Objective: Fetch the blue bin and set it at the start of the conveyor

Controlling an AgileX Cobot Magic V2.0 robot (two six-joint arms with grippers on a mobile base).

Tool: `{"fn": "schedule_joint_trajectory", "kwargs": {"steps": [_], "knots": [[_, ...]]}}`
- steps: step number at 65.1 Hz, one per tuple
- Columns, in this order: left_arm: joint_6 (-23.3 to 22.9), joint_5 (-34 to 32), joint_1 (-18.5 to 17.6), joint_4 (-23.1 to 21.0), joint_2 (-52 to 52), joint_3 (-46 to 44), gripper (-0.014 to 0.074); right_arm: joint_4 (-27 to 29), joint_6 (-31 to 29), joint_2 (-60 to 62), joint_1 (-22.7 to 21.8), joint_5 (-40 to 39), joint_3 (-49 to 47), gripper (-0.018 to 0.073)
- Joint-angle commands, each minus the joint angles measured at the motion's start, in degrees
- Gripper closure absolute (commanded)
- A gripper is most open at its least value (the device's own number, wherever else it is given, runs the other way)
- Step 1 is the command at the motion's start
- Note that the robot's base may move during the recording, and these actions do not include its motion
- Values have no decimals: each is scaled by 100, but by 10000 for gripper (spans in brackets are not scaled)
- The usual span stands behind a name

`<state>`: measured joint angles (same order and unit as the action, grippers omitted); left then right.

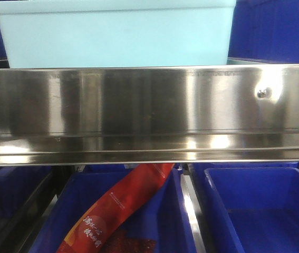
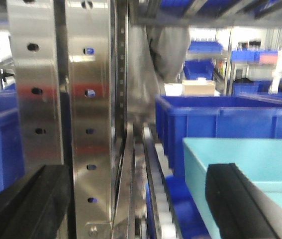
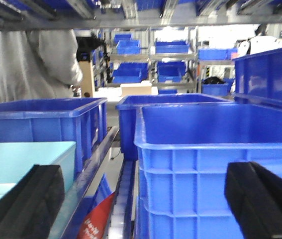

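The blue bin (image 1: 112, 37) stands on the shelf, just above the steel rail (image 1: 149, 110).
The left end effector (image 2: 133, 174) and the right end effector (image 3: 143, 174) are both spread apart, each with one finger beside the bin.

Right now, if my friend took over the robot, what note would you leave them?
Left claw: open, one finger over the light turquoise rectangular plastic bin, not gripping.
Right claw: open, one finger over the bin's other edge, not gripping.
Bin: on the shelf behind the shiny steel rail.
Conveyor start: not in view.
Done: both claws are at the bin.
Left: grip, lift out, carry to the conveyor start.
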<state>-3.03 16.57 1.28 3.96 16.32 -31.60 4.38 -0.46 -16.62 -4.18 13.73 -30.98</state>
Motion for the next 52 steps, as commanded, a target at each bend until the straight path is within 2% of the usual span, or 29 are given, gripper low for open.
{"fn": "schedule_joint_trajectory", "kwargs": {"steps": [1,6,16,25,31,42,52], "knots": [[4,237,-83,-27,482,-326,132,-34,-121,-429,150,-43,-324,11],[4,434,-371,-58,903,-654,132,-34,-230,-951,457,140,-722,11],[4,868,-1108,-71,2088,-1395,132,-34,-230,-2192,1407,547,-1540,11],[4,1629,-1521,-71,3234,-2368,132,-34,-118,-3450,2033,1434,-2600,11],[4,2374,-1546,-71,4019,-3211,132,-34,252,-4324,2038,2202,-3494,11],[-207,3443,-1495,-71,5236,-4733,132,-62,340,-5608,2018,3714,-5317,11],[-216,4259,-1495,-80,6304,-6015,132,-557,561,-6718,2018,4960,-6891,11]]}}
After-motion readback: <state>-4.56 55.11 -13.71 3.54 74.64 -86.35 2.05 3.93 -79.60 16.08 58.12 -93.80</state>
